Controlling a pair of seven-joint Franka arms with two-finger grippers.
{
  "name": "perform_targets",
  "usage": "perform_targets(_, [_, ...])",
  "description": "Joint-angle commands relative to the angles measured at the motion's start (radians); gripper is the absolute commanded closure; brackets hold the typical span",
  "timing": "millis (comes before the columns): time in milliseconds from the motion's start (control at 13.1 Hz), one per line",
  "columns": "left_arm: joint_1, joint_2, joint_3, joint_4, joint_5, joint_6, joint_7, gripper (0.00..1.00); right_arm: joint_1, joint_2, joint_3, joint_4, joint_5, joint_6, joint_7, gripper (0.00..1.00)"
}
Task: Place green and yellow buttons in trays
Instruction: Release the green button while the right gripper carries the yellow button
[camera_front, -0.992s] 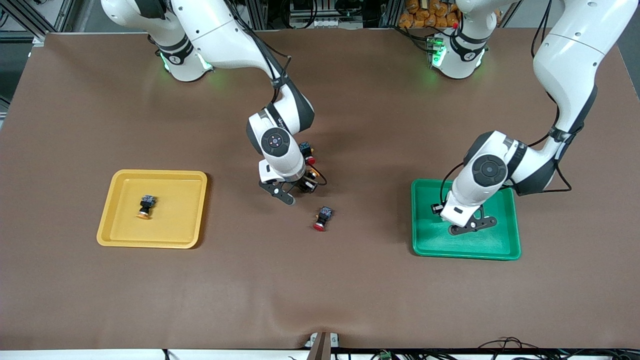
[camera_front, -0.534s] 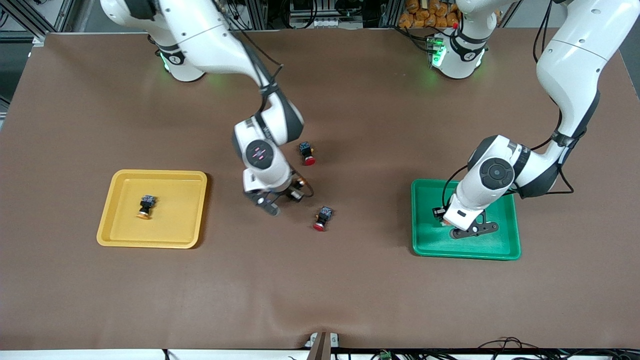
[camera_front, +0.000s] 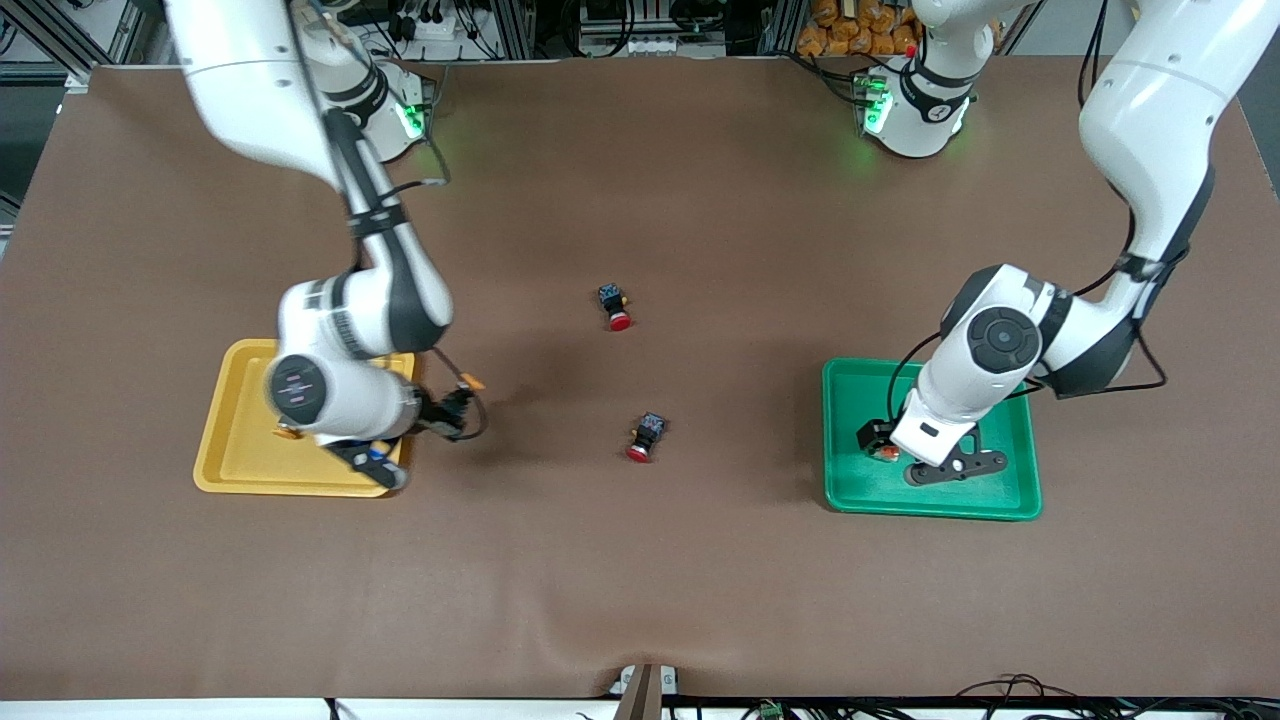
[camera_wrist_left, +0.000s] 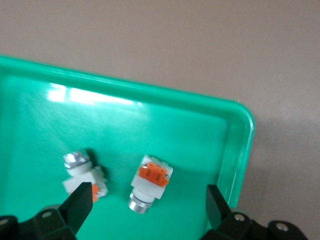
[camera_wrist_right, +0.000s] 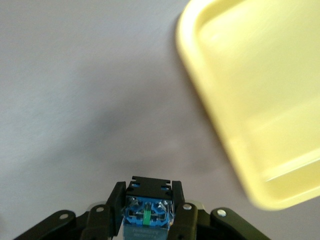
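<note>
My right gripper (camera_front: 378, 460) is shut on a black-bodied button (camera_wrist_right: 148, 212) with a blue back and holds it just short of the yellow tray's (camera_front: 230, 440) edge nearest the table's middle. The tray also shows in the right wrist view (camera_wrist_right: 260, 100). Another orange-yellow capped button (camera_front: 286, 432) lies in that tray, mostly hidden by the right arm. My left gripper (camera_front: 955, 467) is open low over the green tray (camera_front: 1000, 500). Two grey-white buttons with orange blocks (camera_wrist_left: 150, 177) (camera_wrist_left: 84, 176) lie in it; one lies between the open fingers, the other beside one finger (camera_wrist_left: 77, 202).
Two black-bodied buttons with red caps lie on the brown mat in the table's middle, one (camera_front: 614, 306) farther from the camera and one (camera_front: 645, 437) nearer. The green tray's raised rim (camera_wrist_left: 240, 150) is close beside my left gripper.
My right arm has swung from the table's middle to the yellow tray with the button in its grip. My left gripper has stayed over the green tray, shifting slightly.
</note>
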Motion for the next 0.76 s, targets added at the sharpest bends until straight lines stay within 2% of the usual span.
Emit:
perform_targets(0, [0.007, -0.031, -0.059, 0.125, -0.017, -0.185, 0.059, 0.0, -0.098, -0.03, 0.007, -0.04, 0.0, -0.025, -0.176, 1.0])
perform_targets(229, [0.025, -0.061, -0.078, 0.263, -0.139, -0.38, 0.175, 0.0, -0.205, -0.017, -0.004, -0.068, -0.002, -0.013, -0.402, 1.0])
perform_targets(382, [0.062, -0.116, -0.081, 0.306, -0.237, -0.417, 0.261, 0.0, -0.228, -0.011, -0.004, -0.077, -0.002, -0.009, -0.442, 1.0])
perform_targets(610, [0.081, -0.242, -0.079, 0.316, -0.259, -0.468, 0.307, 0.0, -0.228, -0.007, -0.004, -0.169, -0.003, 0.133, -0.471, 1.0])
perform_targets(687, [0.082, -0.288, -0.076, 0.316, -0.264, -0.475, 0.312, 0.0, -0.233, -0.007, -0.004, -0.183, -0.003, 0.141, -0.502, 1.0])
